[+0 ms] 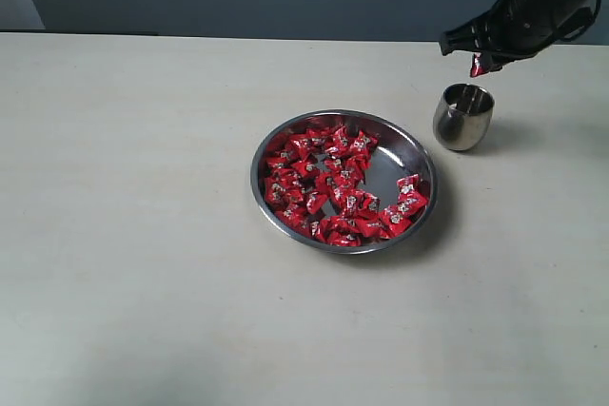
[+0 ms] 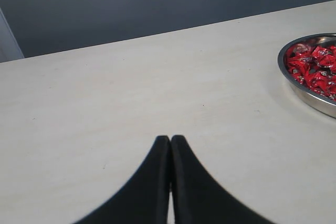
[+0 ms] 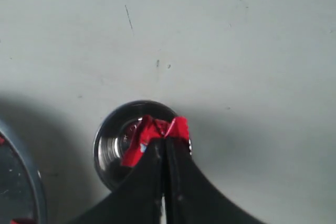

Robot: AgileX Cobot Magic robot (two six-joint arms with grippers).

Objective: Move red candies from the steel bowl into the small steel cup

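Observation:
The steel bowl (image 1: 421, 155) sits mid-table with many red candies (image 1: 328, 183) heaped in it. To its upper right stands the small steel cup (image 1: 463, 117), upright. Directly above the cup's mouth hangs my right gripper (image 1: 479, 64), shut on one red candy (image 1: 479, 67). In the right wrist view that candy (image 3: 152, 132) sticks out past the closed tips of the right gripper (image 3: 166, 141), over the cup (image 3: 107, 145). My left gripper (image 2: 170, 139) is shut and holds nothing, high over bare table to the left of the bowl (image 2: 294, 85); it does not show in the exterior view.
The pale table (image 1: 143, 187) runs back to a dark wall. A sliver of the bowl's rim (image 3: 31, 171) shows at the edge of the right wrist view.

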